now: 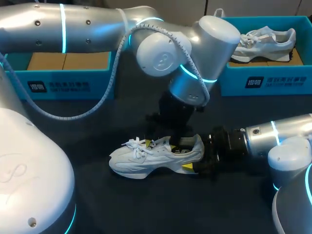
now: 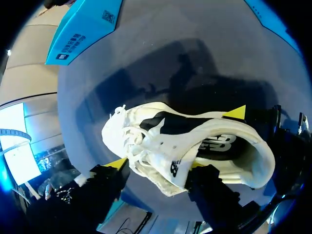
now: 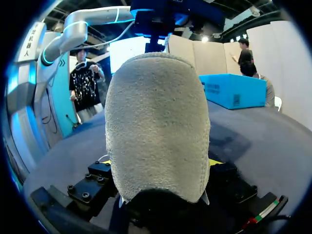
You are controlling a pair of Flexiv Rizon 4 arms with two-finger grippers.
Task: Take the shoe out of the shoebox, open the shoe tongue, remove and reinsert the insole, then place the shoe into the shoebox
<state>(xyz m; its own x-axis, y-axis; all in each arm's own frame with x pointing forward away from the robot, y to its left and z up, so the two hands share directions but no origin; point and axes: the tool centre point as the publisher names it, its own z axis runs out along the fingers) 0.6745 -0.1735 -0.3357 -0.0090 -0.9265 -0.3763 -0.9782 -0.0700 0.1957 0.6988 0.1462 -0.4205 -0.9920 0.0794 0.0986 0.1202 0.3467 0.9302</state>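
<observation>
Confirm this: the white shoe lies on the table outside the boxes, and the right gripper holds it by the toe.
Not the toe: the right gripper holds the white shoe by its heel, as the head view shows. The rest stands.

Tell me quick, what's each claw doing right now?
Left gripper: closing on the white sneaker, at its laced tongue.
Right gripper: closed on the white sneaker's heel.
</observation>
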